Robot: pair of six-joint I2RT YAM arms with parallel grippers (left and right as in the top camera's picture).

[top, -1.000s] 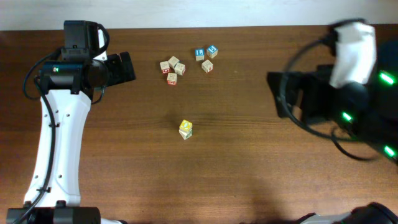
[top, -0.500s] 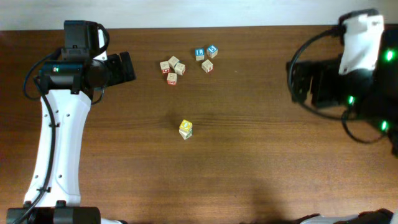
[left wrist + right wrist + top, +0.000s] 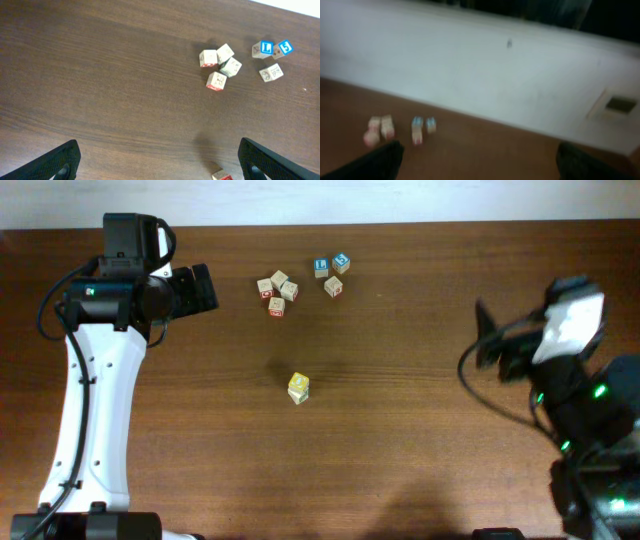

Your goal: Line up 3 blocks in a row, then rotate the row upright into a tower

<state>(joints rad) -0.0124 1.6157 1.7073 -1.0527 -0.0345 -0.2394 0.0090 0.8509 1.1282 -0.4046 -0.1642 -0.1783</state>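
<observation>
The left gripper [image 3: 207, 288] and right gripper [image 3: 477, 165] both gape empty, and those blocks [image 3: 277, 305] look light, hard, kinda slippy, so I'd pinch opposite flat faces.

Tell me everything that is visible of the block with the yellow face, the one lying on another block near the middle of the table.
The yellow-faced block is a small cube of pale wood. Its yellow face, bearing a faint light mark, points up; a tan side shows beneath it. It rests slightly turned on another block, well apart from the other cubes near the far edge. Nothing but the block beneath touches it.
</observation>
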